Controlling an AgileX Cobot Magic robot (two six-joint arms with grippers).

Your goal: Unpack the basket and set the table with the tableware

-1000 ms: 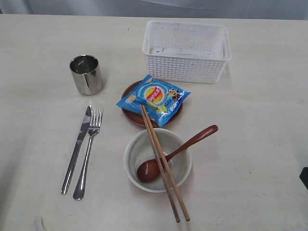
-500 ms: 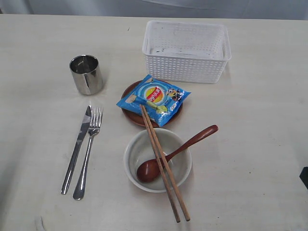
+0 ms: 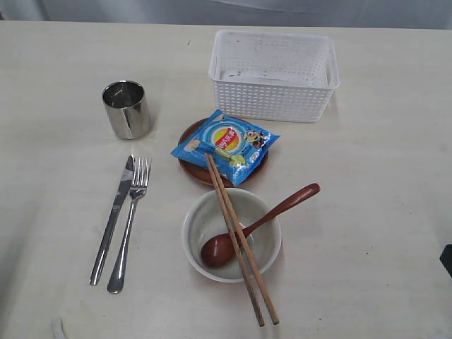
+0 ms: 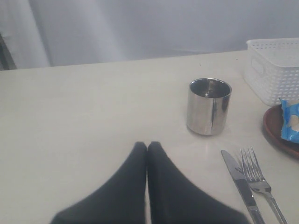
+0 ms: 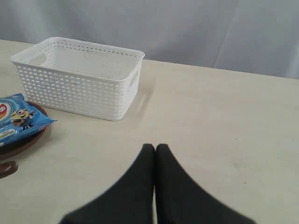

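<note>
Cream table. White basket at 12 o'clock. Plate at centre, under a chip bag. Bowl at 6 o'clock holds a spoon, and chopsticks lie across it. Cup at 10 o'clock. Knife and fork at 8. Left gripper and right gripper have their jaws pressed together.

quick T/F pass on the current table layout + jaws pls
The basket is empty. True.
The chip bag lies on the brown plate. True.
The chopsticks lie beside the fork. False: the chopsticks lie across the white bowl; the knife lies beside the fork.
The wooden spoon has its head in the white bowl. True.
The steel cup lies on its side. False: the steel cup stands upright.
The left gripper and right gripper have open jaws. False: both pairs of jaws are shut, holding nothing.
</note>
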